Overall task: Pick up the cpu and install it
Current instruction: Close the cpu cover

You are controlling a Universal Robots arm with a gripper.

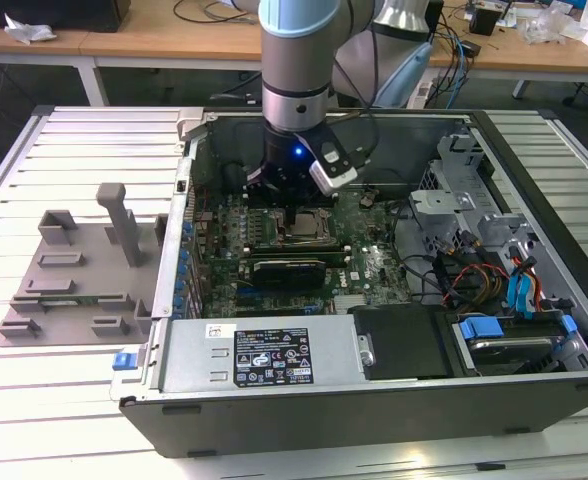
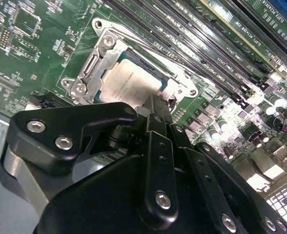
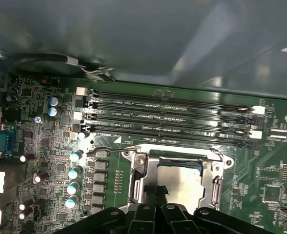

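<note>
The tool is nearest in the second wrist view. Its black links run down to tips that are pressed together, with nothing between them. The tips sit at one edge of the cpu; whether they touch it I cannot tell. The cpu lies flat in the socket, its silvery-beige plate ringed by the socket's metal frame.

In the first wrist view the tool stands over the edge of the cpu. A thin wire lever runs beside the socket. Just past the socket, four long memory slots lie side by side. A row of small capacitors stands near the socket on the green board.

In the exterior view the arm reaches straight down into an open case that lies on its side on a slatted counter. The tool is low over the cpu at the board's middle. A drive with blue tabs and a bundle of cables sit toward the exterior view's right. On the exterior view's left, beside the case, a grey fixture with upright blocks rests on the slatted counter. Behind it all stands a wooden counter.
</note>
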